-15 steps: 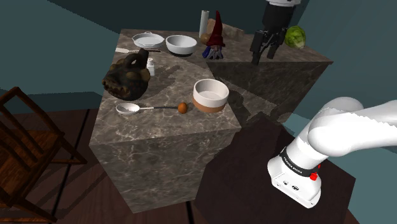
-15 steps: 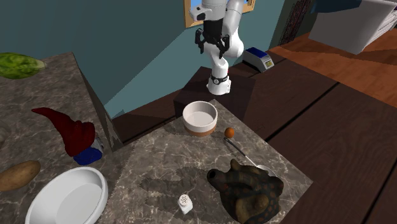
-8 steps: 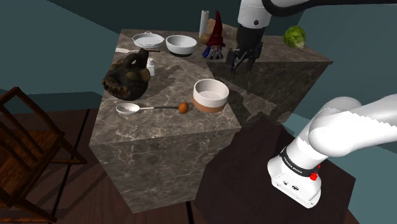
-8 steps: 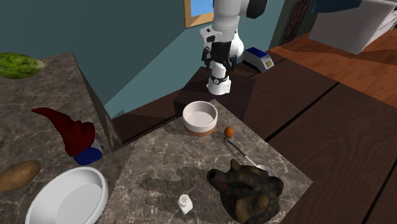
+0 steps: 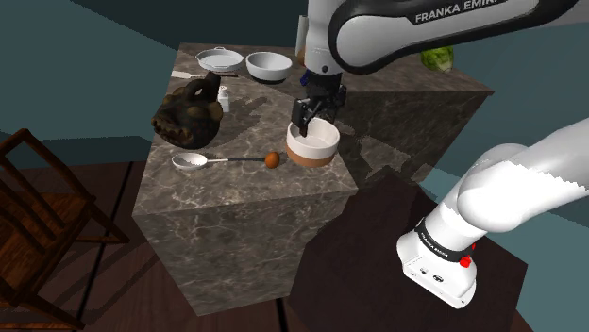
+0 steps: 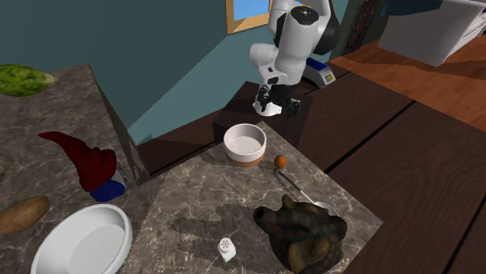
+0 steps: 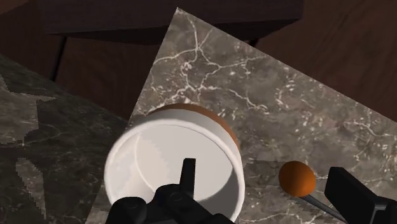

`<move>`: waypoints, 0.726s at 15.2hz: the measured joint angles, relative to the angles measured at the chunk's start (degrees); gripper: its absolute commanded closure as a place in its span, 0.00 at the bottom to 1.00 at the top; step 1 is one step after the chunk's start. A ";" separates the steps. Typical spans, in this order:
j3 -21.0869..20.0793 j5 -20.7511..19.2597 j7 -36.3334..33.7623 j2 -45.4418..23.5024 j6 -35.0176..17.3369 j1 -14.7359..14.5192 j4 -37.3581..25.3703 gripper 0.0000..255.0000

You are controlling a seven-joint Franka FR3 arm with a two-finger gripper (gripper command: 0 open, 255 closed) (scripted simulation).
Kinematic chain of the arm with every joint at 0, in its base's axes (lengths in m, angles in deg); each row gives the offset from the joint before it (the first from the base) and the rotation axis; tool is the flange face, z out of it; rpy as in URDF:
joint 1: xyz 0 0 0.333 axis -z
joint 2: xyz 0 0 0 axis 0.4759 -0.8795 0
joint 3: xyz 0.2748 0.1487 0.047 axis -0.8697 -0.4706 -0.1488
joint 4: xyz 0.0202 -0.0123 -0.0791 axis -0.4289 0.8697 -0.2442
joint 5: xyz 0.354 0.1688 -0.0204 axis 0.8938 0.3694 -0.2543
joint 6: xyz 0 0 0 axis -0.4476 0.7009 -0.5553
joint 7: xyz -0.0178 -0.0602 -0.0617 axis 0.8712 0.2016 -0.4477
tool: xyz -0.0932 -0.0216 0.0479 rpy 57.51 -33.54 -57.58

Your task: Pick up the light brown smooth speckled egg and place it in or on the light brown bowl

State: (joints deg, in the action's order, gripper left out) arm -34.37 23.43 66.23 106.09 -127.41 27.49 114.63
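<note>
Currently the gripper [image 5: 309,115] hangs above the bowl [image 7: 159,153], fingers wide apart and empty. Just beside the bowl, the egg [image 7: 296,179] looks round; its long axis cannot be told.

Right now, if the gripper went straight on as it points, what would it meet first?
Probably the bowl: the gripper, jaws open, points down over its edge nearest the egg. Depth is unclear; it could reach the counter between them.

The gripper [image 5: 307,124] is seen poised over the bowl [image 5: 321,150], fingers seemingly parted; the egg [image 5: 272,159] is spotted lying just beside that bowl.
</note>
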 measured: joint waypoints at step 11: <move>-8.89 -15.22 -19.63 -25.44 -13.14 1.73 -10.22 0.00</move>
State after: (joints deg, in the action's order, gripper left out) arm -43.26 8.20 46.60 80.65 -140.55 29.23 104.41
